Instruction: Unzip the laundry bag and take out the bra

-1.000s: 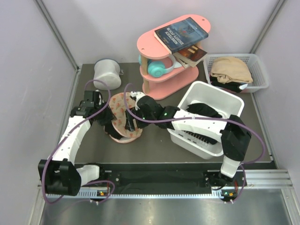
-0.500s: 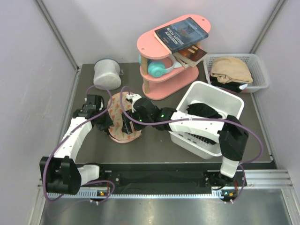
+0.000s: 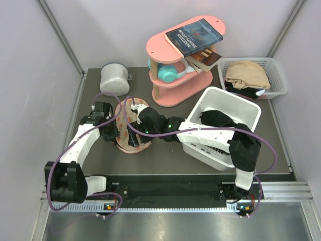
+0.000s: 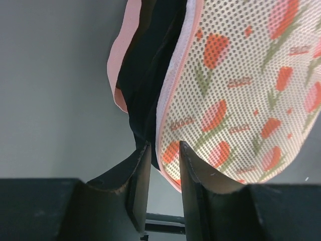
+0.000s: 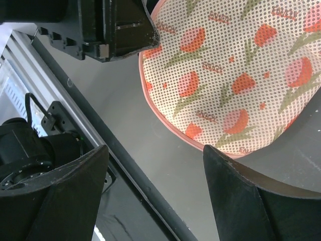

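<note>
The laundry bag (image 3: 131,126) lies on the dark table (image 3: 165,155) in its left half, just near of the white-grey cylindrical container (image 3: 114,79) and left of the pink shelf (image 3: 180,60). Both arms crowd over it in the top view, and the right arm's forearm covers much of its right side.

The left gripper (image 4: 161,148) is at the bag's left rim with its jaws drawn narrow, closing on the edge of the pink-edged mesh panel. In the left wrist view the panel stands away from the layer under it, and black fabric (image 4: 148,75) shows in the gap.

The right gripper (image 5: 155,150) hangs over the bag's near end with its jaws spread wide and nothing between them. The tulip-printed mesh fills the far right of its view, and the left gripper's black body sits at the upper left.

To the right, the right arm crosses a white bin (image 3: 225,125) holding dark items. Farther right and back, a white slotted basket (image 3: 253,75) holds a beige garment (image 3: 247,74). The shelf carries a book (image 3: 193,36) on top and teal headphones (image 3: 169,73) below.
</note>
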`<state>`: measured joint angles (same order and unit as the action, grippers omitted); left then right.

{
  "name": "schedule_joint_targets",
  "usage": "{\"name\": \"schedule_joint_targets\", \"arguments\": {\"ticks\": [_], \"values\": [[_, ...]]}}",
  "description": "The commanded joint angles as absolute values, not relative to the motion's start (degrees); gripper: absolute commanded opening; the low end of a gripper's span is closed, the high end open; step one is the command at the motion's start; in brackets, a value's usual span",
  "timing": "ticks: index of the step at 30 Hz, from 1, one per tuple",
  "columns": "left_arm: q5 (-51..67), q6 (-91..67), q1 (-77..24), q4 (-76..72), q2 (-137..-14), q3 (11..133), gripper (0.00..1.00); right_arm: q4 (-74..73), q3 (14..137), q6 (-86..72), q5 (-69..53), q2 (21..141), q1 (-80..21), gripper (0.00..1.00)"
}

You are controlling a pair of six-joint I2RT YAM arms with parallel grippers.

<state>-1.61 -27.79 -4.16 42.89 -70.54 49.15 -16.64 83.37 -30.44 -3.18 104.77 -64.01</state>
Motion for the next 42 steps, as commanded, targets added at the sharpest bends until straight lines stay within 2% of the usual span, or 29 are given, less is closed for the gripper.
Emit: {"name": "schedule_joint_targets", "arguments": {"ticks": [1, 7, 11, 23, 37, 39, 42], "values": [[-2.2, -26.98, -4.13, 39.55, -71.89, 48.87, 0.3, -16.0, 85.52, -29.79, -3.17, 103.62, -64.6, 0.76], [-1.67, -26.37, -4.13, 37.79, -72.68, 49.13, 0.22, -15.91, 85.08, -29.97, -2.99, 103.27, -64.69, 0.76], [-0.53, -25.58, -4.13, 37.88, -73.22, 49.31, 0.0, -15.65, 84.99, -30.06, -2.99, 103.36, -64.69, 0.76], [15.45, -33.3, -4.22, 38.06, -67.33, 54.49, 0.0, -9.59, 85.96, -25.05, -1.23, 104.59, -67.15, 0.75], [21.0, -40.51, -6.68, 34.81, -64.16, 55.28, 0.0, -11.42, 90.53, -23.9, 11.68, 109.86, -69.43, 0.67], [21.7, -41.04, -6.94, 34.45, -64.16, 55.46, 0.0, -11.95, 90.26, -24.17, 13.09, 110.13, -69.52, 0.63], [22.06, -41.31, -6.94, 34.54, -63.9, 55.63, 0.0, -13.8, 89.91, -25.05, 16.25, 110.04, -69.7, 0.4]]}}
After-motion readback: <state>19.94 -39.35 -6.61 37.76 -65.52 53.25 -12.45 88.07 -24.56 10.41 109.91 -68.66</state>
